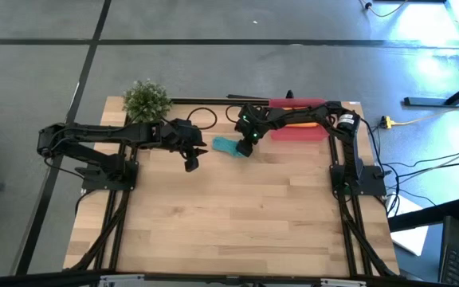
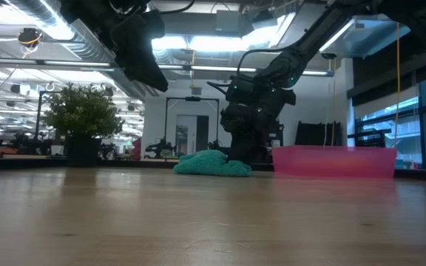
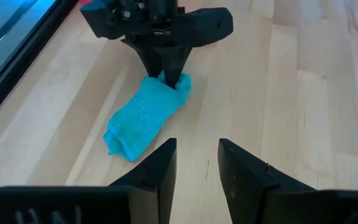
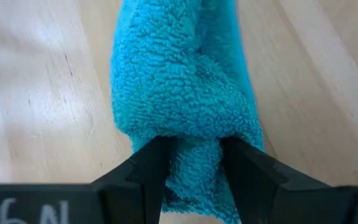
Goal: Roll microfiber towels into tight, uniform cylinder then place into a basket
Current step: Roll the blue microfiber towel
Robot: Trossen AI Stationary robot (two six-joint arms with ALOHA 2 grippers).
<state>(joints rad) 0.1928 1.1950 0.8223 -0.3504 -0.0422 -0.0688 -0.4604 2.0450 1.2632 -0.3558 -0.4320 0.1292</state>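
A teal microfiber towel, rolled into a short loose bundle, lies on the wooden table near its far middle. My right gripper is shut on the end of the roll that faces the basket. The pinkish-red basket stands at the far right, with an orange strip showing in it. My left gripper hovers open above the table to the left of the towel, pointing slantwise down at it and touching nothing. My right gripper pinches the roll's right end between its two fingers; the cloth bunches up between them in several layers. The fingers come slanting down from the table's right and lie along the roll. The rest of the towel lies on the table.
A small green plant stands at the far left, behind my left arm. A black cable loops along the far edge. Bare wood covers the table's near half.
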